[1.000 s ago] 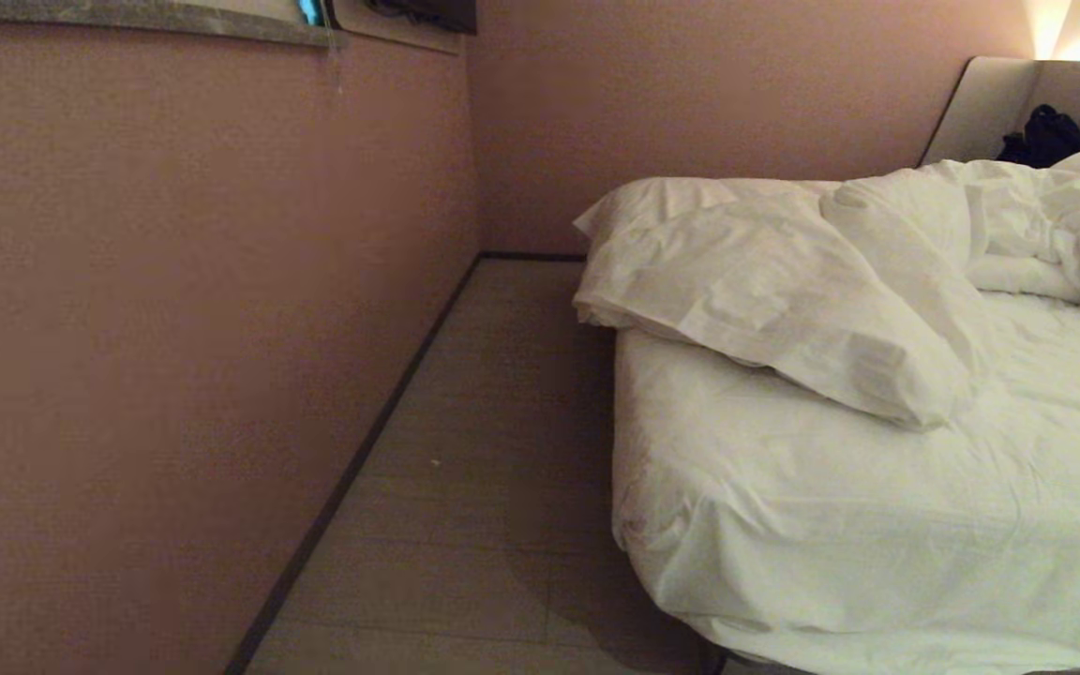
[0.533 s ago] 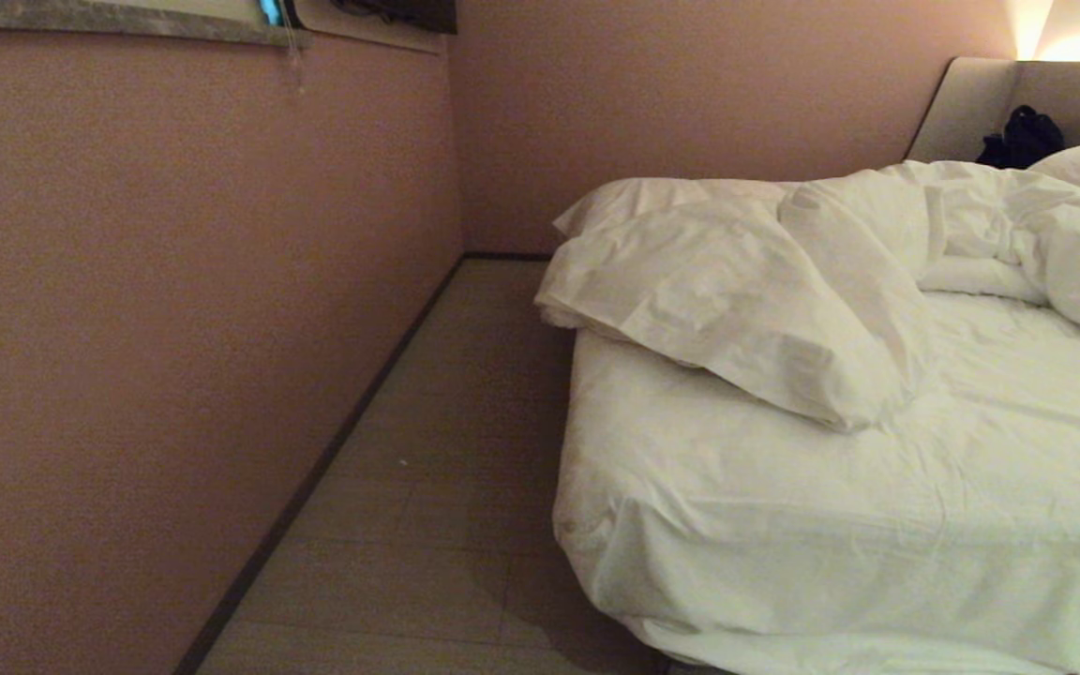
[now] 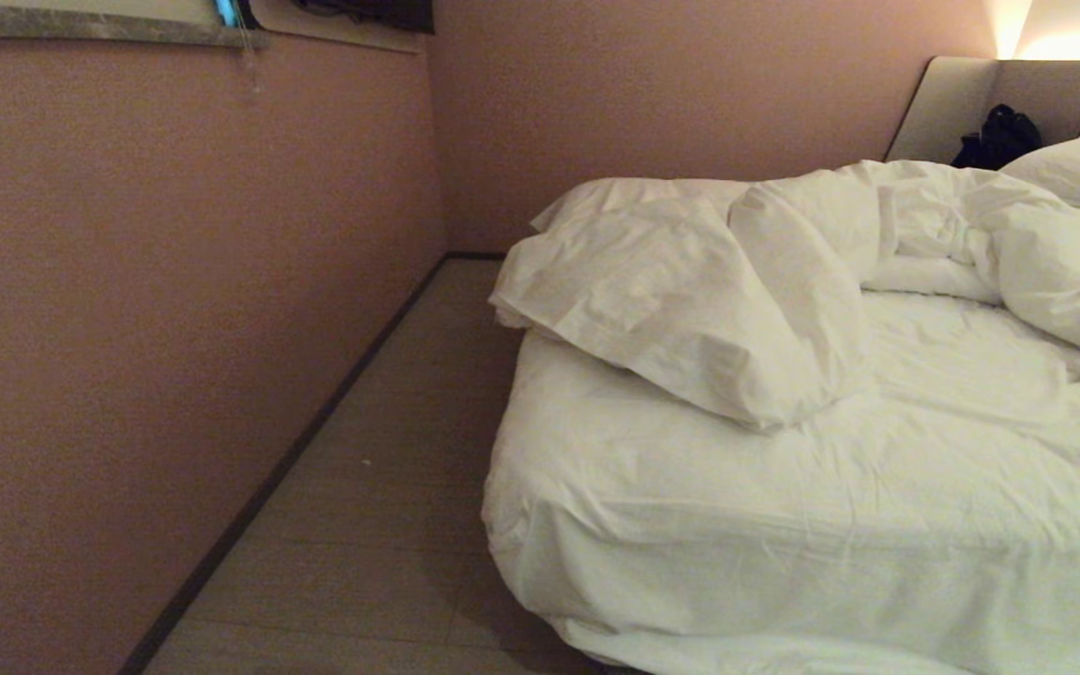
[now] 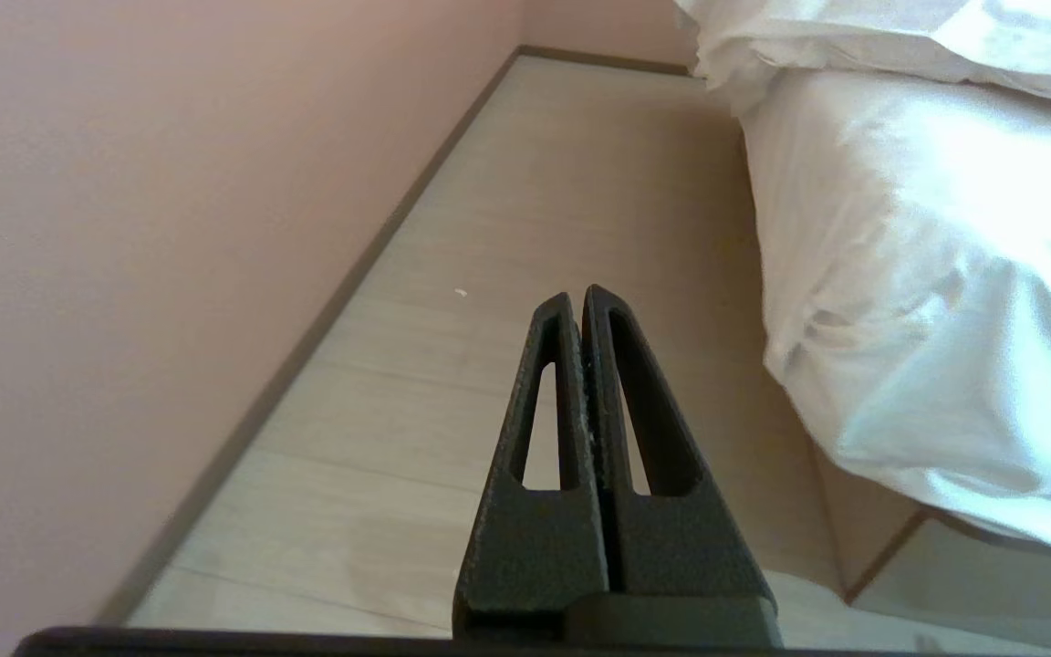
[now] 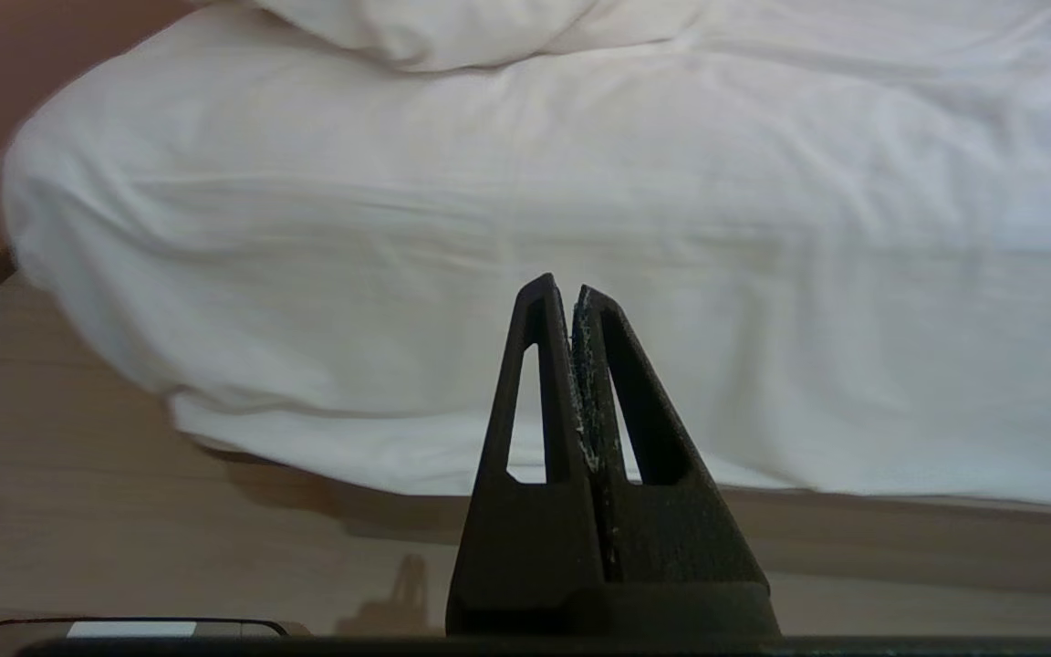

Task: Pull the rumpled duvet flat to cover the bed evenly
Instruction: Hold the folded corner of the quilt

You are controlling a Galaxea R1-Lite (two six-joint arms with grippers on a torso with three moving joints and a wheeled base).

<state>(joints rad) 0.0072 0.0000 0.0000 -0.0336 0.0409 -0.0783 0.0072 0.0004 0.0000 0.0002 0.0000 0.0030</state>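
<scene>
The duvet [image 3: 690, 300] lies rumpled in a thick folded heap across the far part of the bed [image 3: 784, 525], leaving the white sheeted mattress bare at the near end. One folded corner hangs over the mattress's left edge. Neither gripper shows in the head view. In the left wrist view my left gripper [image 4: 577, 297] is shut and empty, low over the floor beside the bed's corner [image 4: 927, 274]. My right gripper [image 5: 562, 287] is also shut and empty. It faces the bed's near side [image 5: 580, 182], with the duvet [image 5: 452, 27] beyond.
A pink wall [image 3: 174, 281] runs along the left, leaving a narrow strip of wooden floor [image 3: 362, 487] between it and the bed. At the far right are a pillow [image 3: 1074, 169], a padded headboard [image 3: 952, 103] and a dark object [image 3: 995, 141] against it.
The whole head view has shifted left, so the camera has turned or moved toward the bed. More of the mattress and duvet now shows. The bedding itself has not moved.
</scene>
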